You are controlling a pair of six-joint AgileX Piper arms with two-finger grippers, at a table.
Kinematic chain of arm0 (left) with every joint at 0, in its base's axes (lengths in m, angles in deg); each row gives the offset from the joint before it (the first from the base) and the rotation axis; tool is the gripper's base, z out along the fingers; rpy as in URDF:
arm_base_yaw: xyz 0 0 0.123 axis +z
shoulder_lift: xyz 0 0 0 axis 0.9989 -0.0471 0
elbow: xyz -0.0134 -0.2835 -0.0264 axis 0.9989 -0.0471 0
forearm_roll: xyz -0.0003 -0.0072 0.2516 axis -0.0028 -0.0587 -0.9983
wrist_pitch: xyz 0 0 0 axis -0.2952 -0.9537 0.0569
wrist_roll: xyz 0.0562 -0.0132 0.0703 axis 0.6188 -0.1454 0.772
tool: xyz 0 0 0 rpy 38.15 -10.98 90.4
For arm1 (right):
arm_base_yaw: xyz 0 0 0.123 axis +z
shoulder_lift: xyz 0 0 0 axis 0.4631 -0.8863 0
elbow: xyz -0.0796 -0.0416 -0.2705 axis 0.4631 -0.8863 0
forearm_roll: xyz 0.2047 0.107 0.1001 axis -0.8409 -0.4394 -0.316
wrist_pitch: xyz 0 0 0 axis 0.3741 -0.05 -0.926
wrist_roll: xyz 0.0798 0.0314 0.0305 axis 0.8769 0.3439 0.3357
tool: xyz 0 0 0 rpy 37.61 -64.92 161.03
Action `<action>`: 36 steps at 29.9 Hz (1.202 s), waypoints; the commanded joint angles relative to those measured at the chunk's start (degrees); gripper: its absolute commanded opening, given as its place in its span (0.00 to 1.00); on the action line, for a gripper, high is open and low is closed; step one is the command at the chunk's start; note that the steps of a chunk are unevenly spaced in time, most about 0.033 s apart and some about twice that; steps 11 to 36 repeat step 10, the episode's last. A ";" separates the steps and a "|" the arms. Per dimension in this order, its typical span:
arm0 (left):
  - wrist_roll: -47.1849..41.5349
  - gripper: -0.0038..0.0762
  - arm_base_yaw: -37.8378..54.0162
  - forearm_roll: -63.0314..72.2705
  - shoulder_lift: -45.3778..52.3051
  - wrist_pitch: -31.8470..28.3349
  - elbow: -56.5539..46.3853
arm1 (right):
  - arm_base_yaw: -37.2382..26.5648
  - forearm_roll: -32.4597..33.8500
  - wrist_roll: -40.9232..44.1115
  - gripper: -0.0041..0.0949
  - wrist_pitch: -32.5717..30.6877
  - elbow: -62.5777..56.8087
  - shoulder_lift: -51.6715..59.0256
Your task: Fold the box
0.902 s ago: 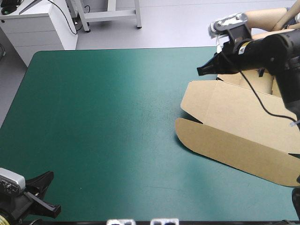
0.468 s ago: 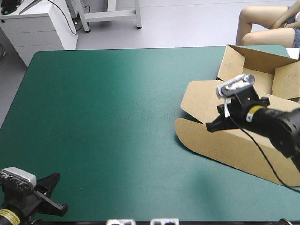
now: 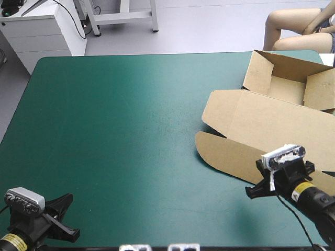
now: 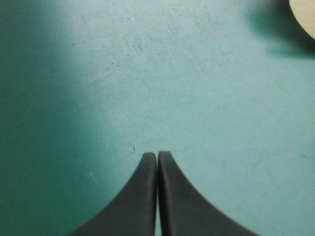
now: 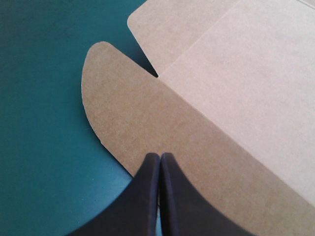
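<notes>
— Toward the far right corner of the table [image 3: 157, 56]: the box [image 3: 272, 104], brown, standing as an open tray. Walls up at the far end, lid flat on the teal-green cover [image 3: 120, 130], reaching toward the near edge. Agreed?
— Agreed. The lid's front flap has a rounded end pointing toward the table's middle. A side flap sits next to it, with a notch between the two. The right wrist view shows the same notch on the box [image 5: 221, 98], and cover [image 5: 39, 108] beside the flap's curve.
— Right gripper [image 3: 252, 191]?
— Near right part of the table, at the near edge of the lid's front flap. In its own view the right gripper [image 5: 160, 156] has its black fingers pressed together into one point, holding no board. The point lies over the brown flap, just inside its edge. Contact with the board: cannot tell.
— Left gripper [image 3: 67, 218]?
— Near left corner, well apart from the box. In its own view the left gripper [image 4: 157, 155] has its fingers closed tight, gripping nothing, over bare cover [image 4: 197, 88]. Fine scratches mark the cover ahead of it.
— Any box in that view?
— A pale rounded corner of the box [image 4: 305, 12], far ahead and off to one side, with a shadow under it.
— Tray interior?
— Brown floor visible, with upright walls around it.
</notes>
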 commanded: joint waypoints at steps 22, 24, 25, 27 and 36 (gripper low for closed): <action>-0.07 0.04 -0.16 0.32 2.76 -4.00 1.40 | -0.07 0.78 3.14 0.03 -0.06 -10.34 19.60; -0.07 0.04 -0.16 0.32 2.76 -4.00 1.40 | -0.07 0.78 3.14 0.03 -0.06 -10.34 19.60; -0.07 0.04 -0.16 0.32 2.76 -4.00 1.40 | -0.07 0.78 3.14 0.03 -0.06 -10.34 19.60; -0.07 0.04 -0.16 0.32 2.76 -4.00 1.40 | -0.07 0.78 3.14 0.03 -0.06 -10.34 19.60; -0.07 0.04 -0.16 0.32 2.76 -4.00 1.40 | -0.07 0.78 3.14 0.03 -0.06 -10.34 19.60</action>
